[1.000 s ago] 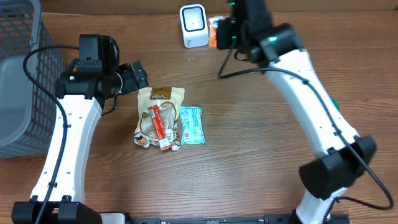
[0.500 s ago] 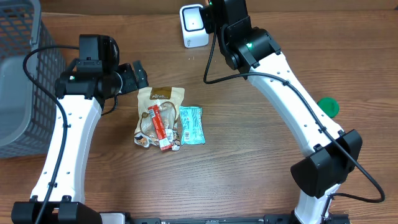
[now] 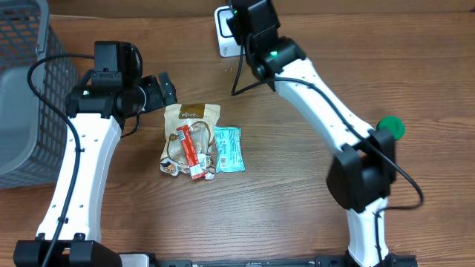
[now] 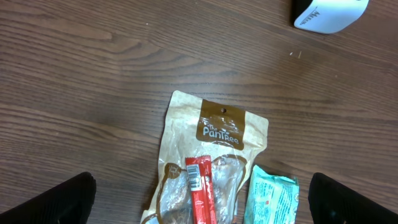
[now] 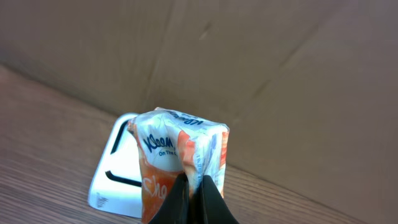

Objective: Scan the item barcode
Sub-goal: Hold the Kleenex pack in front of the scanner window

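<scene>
**A:** What does the overhead view give you?

**B:** A wooden desk (image 3: 282,215) with a wire basket (image 3: 22,89) on its left edge. Near the middle lie a brown pouch (image 3: 191,122), a red bar (image 3: 191,152) on top of it, and a teal packet (image 3: 228,148) just beside them. The left arm (image 3: 89,141) hangs by the pouch's top edge, the left jaws spread wide and empty. The right arm (image 3: 326,111) reaches to the far edge, its wrist over the white scanner (image 3: 223,33). A green lid (image 3: 391,127) sits at the right, partly behind that arm.

**A:** And the item to scan?

**B:** From above I cannot see it; the wrist hides it.

**A:** The left wrist view?

**B:** The two dark fingertips (image 4: 62,199) sit in the bottom corners, far apart, touching nothing. Between them lie the pouch (image 4: 214,155), the bar (image 4: 200,193) and the teal packet (image 4: 270,199). A corner of the scanner (image 4: 329,14) shows at top right.

**A:** The right wrist view?

**B:** The right jaws are pinched tight on the lower edge of an orange-and-white packet (image 5: 180,155), held upright. The scanner (image 5: 115,168) is just behind and left of it, with a brown board (image 5: 261,62) beyond.
</scene>
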